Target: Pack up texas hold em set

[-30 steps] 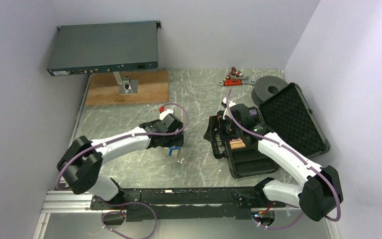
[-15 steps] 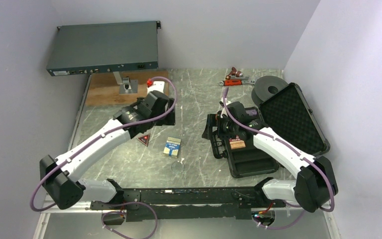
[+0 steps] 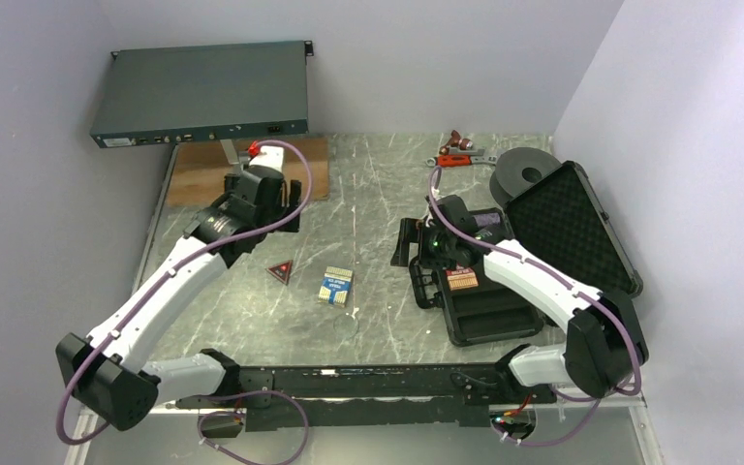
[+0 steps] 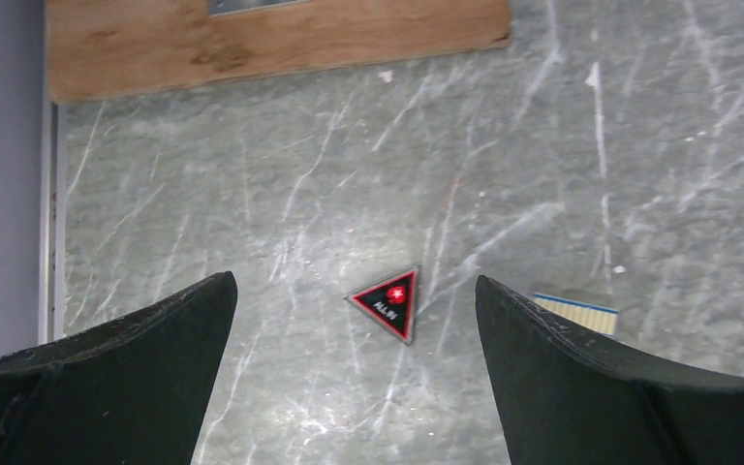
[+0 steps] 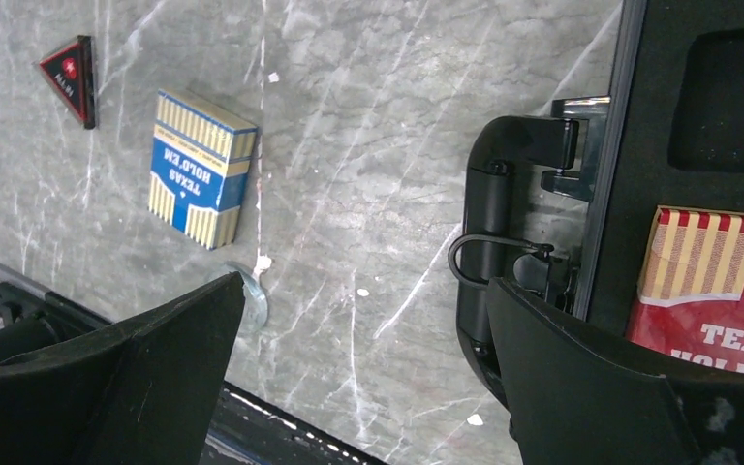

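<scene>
The black case [image 3: 581, 232] lies open at the right, foam lid up. A red card box [image 5: 712, 281] sits in its base [image 3: 489, 315]. On the table to its left lie the blue-white card box [image 3: 335, 286], the red triangle [image 3: 279, 272] and the clear disc [image 3: 346, 326]. My left gripper [image 4: 352, 281] hangs open high above the table, the triangle [image 4: 388, 302] below and between its fingers, untouched. Over the case's handle [image 5: 489, 252] my right gripper [image 5: 366, 281] is open and holds nothing. The card box [image 5: 199, 167] and the disc [image 5: 252, 295] lie to its left.
A grey rack unit [image 3: 201, 94] stands on a wooden board [image 3: 252, 172] at the back left. A red-handled tool [image 3: 457, 153] and a black spool [image 3: 525, 172] lie behind the case. A black rail [image 3: 349, 380] runs along the near edge.
My left arm has swung from over the blue-white card box toward the back left, uncovering the triangle and the box. The right gripper has barely moved.
</scene>
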